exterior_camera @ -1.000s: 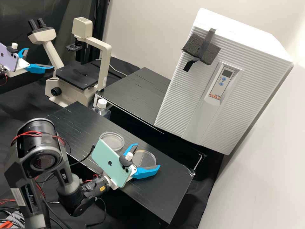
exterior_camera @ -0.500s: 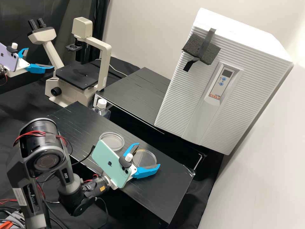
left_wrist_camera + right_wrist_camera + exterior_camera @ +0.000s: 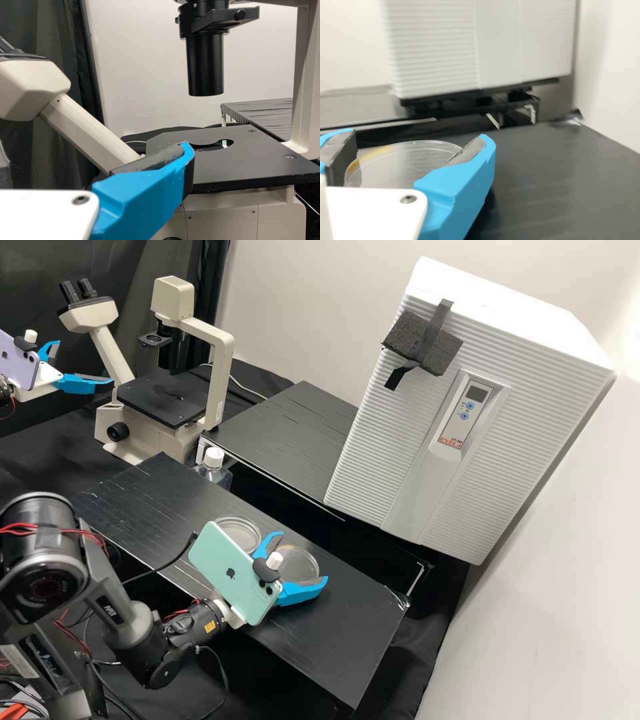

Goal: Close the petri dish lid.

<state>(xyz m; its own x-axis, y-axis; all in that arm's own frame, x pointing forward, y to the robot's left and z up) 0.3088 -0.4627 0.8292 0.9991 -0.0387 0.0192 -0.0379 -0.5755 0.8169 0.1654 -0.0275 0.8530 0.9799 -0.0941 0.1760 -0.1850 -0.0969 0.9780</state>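
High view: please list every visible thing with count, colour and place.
platforms: two, black, near, centre
petri dish pieces: two, clear, near platform
microscope: one, cream, back left
bottle: one, clear, behind near platform
cabinet: one, white, right
foam: one, dark, on cabinet
curtain: one, dark, back left
phones: two, mint, lilac, on arms
cables: several, red, black, by arms
arms: two, dark grey, left
right gripper: one, white-blue, around one piece
left gripper: one, white-blue, before microscope

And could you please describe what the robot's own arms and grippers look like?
The right arm is dark grey and black with red cables. The left gripper and right gripper have white bodies and bright blue jaws with dark grey pads. The left mounts a lilac phone, the right a mint-green phone.
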